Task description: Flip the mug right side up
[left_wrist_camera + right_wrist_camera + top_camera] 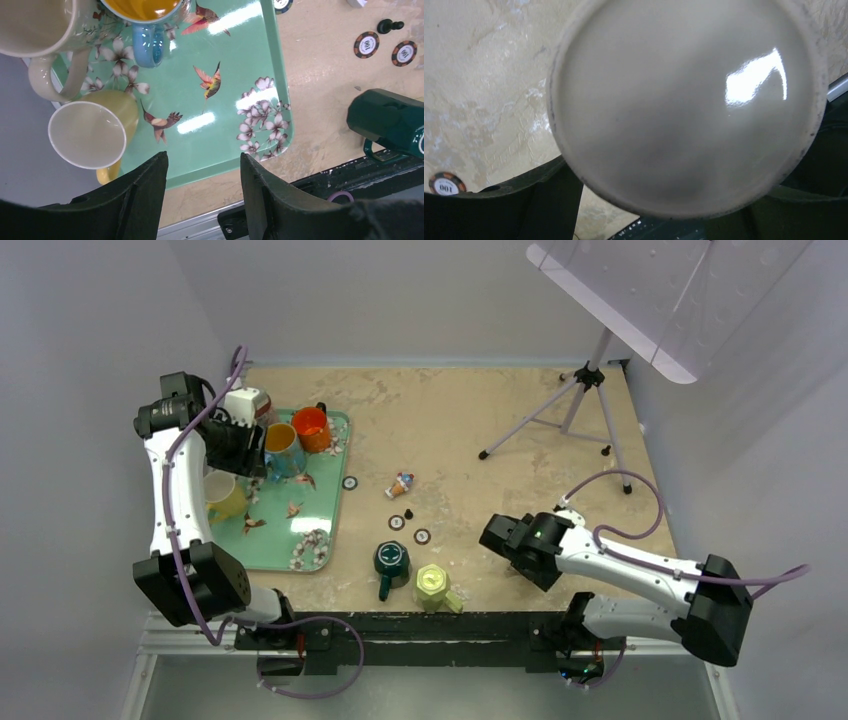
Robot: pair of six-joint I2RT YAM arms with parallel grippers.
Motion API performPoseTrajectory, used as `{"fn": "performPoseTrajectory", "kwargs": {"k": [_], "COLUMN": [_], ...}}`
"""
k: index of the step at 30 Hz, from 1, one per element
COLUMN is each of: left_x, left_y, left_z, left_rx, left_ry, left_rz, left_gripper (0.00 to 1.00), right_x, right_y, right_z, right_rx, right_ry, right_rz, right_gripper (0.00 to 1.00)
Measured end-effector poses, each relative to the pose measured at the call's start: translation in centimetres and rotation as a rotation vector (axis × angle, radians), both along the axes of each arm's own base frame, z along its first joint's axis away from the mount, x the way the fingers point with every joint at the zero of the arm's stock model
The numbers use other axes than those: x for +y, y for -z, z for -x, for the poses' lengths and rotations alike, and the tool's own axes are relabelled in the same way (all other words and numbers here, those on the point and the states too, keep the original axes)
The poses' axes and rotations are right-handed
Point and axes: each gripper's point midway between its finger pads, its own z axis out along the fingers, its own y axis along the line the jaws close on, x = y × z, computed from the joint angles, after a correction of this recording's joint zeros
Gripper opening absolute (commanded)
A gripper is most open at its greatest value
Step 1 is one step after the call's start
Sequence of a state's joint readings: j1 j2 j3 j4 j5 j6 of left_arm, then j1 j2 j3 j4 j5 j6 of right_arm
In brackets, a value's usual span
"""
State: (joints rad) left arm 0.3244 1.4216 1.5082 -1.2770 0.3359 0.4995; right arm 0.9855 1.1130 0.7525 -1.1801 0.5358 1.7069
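- Right gripper (684,200): the fingers stand wide apart, one on each side of the cream mug (684,100). The right wrist view does not show whether the pads press on its wall, so a firm hold cannot be confirmed.
- Cream mug: it fills the right wrist view as a round, glossy cream face with a thick rim (mouth or base cannot be told). It sits between the right fingers, above the table (480,440), with a poker chip (445,183) lower left of it. In the top view the gripper body hides it.
- Left gripper (202,160): the fingers are parted and hold nothing. The near edge of the green tray (235,60) shows in the gap between them.
- Tray contents: a yellow mug (87,132) stands upright with its mouth up. A blue mug (147,30) with an orange interior and a beige mug (35,25) stand farther back.
- Table, near edge: a dark green mug (391,560) and a pale yellow-green mug (432,583) sit just beside each other, both apparently mouth down.
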Motion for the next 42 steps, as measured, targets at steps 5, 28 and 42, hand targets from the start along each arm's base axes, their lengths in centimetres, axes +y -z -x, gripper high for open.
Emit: {"fn": "performPoseTrajectory", "kwargs": {"k": [5, 28, 42], "left_x": [-0.9, -5.8, -19.2], "left_y": [-0.4, -4.3, -12.6], "left_z": [0.2, 1.0, 3.0], "left_rx": [-0.001, -0.106, -0.140], "left_ry": [0.008, 0.117, 0.341], "left_rz": [0.042, 0.194, 0.771], "left_gripper": [0.60, 0.61, 0.81], "right_x": [-0.5, 7.0, 18.1], "right_y": [1.2, -1.7, -19.5], "right_z": [-0.6, -7.6, -12.6], "right_rx": [-0.024, -0.251, -0.750], "right_ry": [0.109, -0.375, -0.757], "right_rz": [0.033, -0.114, -0.398], "right_gripper": [0.65, 0.00, 0.00]}}
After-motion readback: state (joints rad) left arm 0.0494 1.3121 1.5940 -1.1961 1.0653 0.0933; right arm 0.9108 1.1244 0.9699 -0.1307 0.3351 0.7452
